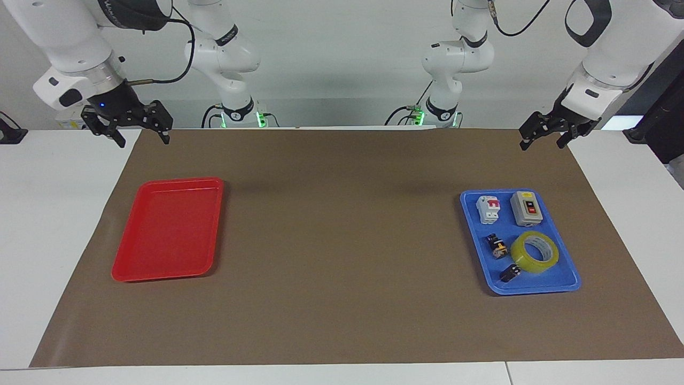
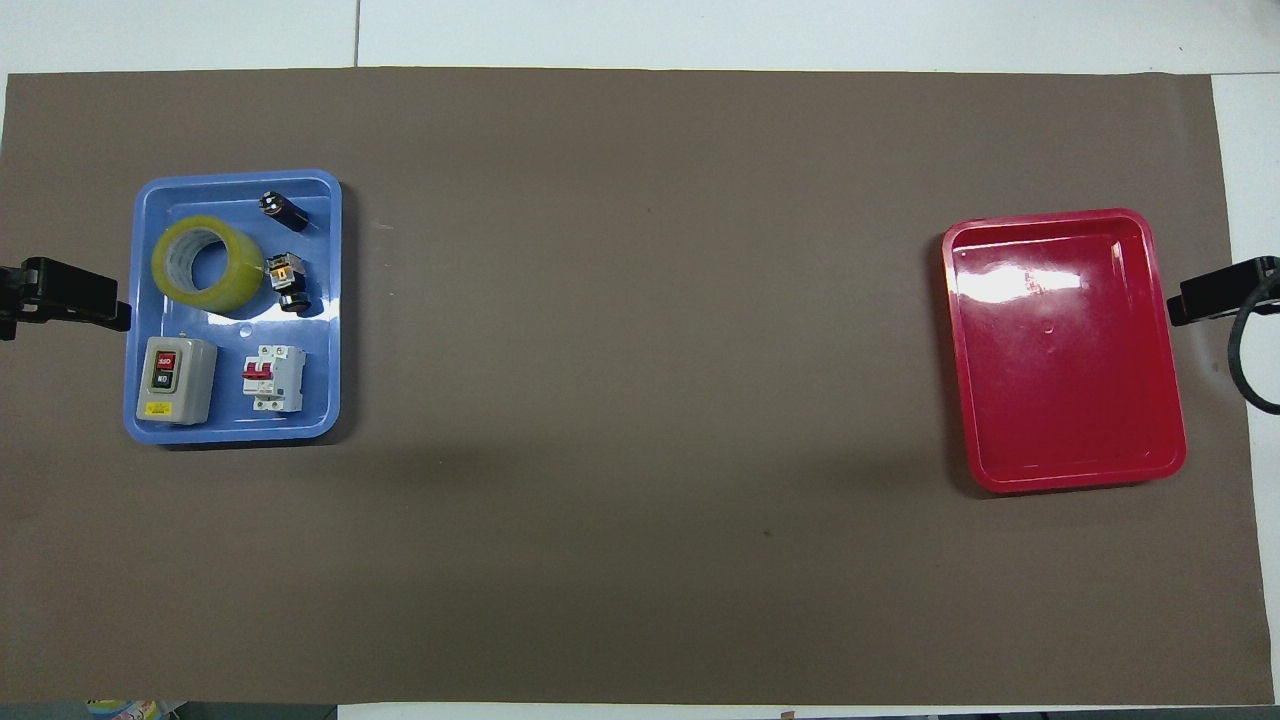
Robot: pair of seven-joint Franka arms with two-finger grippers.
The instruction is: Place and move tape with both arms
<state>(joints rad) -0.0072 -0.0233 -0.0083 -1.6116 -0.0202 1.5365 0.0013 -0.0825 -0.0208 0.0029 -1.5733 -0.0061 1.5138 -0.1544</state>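
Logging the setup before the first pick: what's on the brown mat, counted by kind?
Trays: 2, blue tray and red tray
Tape rolls: 1, tape in the blue tray
Grey switch boxes: 1, switch box
White circuit breakers: 1, breaker
Small black parts: 2, and
Total: 7

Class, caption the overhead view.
Yellow tape lies in the blue tray; red tray holds nothing.
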